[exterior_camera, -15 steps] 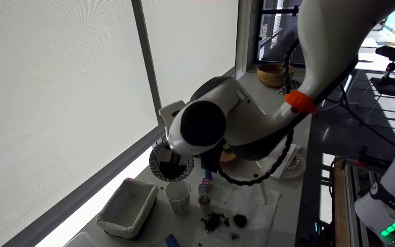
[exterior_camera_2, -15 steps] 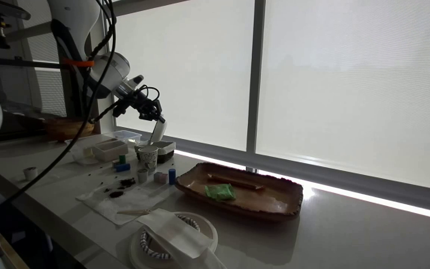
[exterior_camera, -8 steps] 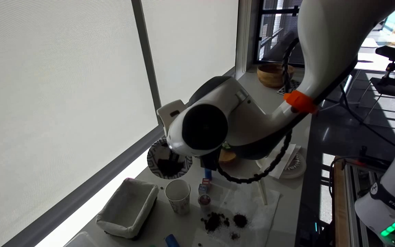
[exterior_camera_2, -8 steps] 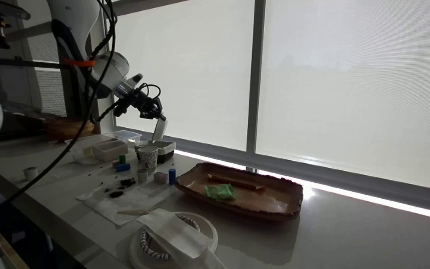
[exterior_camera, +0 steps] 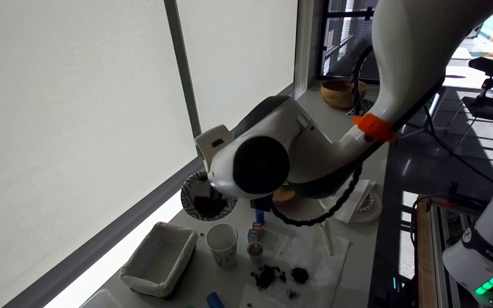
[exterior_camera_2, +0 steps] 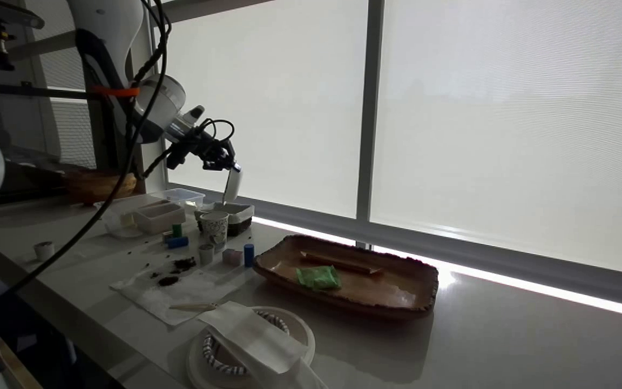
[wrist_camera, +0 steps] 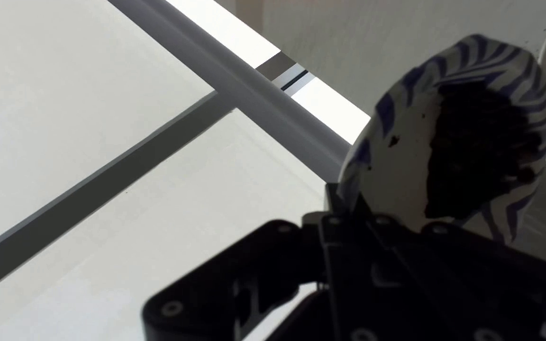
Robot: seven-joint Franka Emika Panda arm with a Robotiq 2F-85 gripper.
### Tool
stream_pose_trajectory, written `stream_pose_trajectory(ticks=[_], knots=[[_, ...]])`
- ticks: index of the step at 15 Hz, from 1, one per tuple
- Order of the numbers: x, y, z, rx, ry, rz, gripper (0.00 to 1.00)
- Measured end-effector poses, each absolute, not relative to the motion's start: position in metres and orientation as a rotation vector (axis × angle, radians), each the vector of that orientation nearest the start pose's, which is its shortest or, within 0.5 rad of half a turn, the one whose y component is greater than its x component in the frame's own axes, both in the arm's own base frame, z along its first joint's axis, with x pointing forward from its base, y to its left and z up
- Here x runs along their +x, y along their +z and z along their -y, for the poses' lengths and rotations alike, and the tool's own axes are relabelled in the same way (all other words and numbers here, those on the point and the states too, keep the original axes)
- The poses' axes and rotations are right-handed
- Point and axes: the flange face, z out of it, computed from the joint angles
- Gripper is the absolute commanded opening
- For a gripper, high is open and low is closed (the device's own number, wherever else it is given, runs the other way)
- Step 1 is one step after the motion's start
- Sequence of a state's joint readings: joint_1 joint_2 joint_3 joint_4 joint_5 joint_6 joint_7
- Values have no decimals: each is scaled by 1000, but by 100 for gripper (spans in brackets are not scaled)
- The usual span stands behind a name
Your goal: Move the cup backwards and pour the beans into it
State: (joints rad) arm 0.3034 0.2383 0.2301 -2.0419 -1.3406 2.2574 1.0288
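Light filters through the blinds point(exterior_camera: 79, 94), leaving the worktop point(exterior_camera_2: 505, 340) dim and grey; the strip point(exterior_camera_2: 505, 280) below them burns out to white. A glare spot marks the worktop beside the tray point(exterior_camera_2: 392, 297), whose shadow falls away from the blinds. In an exterior view, sun patches whiten the floor point(exterior_camera: 422, 156). In the wrist view the pincer point(wrist_camera: 347, 206) is blurred and nearly black.

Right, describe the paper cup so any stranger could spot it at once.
Find the table by the window blinds. On it, beside a pale-lined basket, stands the paper cup. It's swirl-patterned and clearly taller than the little tub nearby.
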Motion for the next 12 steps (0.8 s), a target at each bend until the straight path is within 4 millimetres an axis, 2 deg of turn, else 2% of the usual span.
stream_pose_trajectory(ticks=[12], knots=[[523, 334, -283, 2209, 886, -597, 1]])
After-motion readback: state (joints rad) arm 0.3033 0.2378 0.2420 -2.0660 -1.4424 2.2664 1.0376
